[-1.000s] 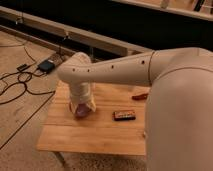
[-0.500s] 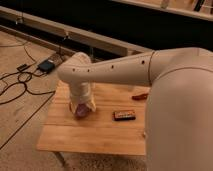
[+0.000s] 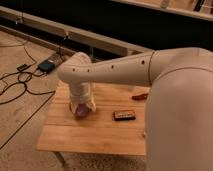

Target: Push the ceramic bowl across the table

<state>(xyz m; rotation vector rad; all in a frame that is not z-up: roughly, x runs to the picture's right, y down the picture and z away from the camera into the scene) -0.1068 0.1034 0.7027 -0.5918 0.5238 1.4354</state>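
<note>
The tool (image 3: 83,106) was held low over the left part of the surface (image 3: 100,134), at the end of a wrist that was pointed straight down from the bent white arm (image 3: 125,70). The arm was stretched in from the right, and much of the right side of the view was filled by its broad upper section. The tool was partly spread, though it was seen from above and was merged with the wrist casing.

The ceramic bowl (image 3: 79,112) was seen only as a patch of glossy purple directly at the tip of the tool, on the left half of the surface and nearer its far edge than its near one. Whether it was touched by the tool could not be made out.

A flat dark object (image 3: 124,115) with an orange edge was laid to the right of the bowl, apart from it. Farther back and to the right, a red object (image 3: 139,96) was partly hidden by the arm. On the floor (image 3: 20,130) to the left, black cables (image 3: 15,86) were spread out near a small teal box (image 3: 46,65).
</note>
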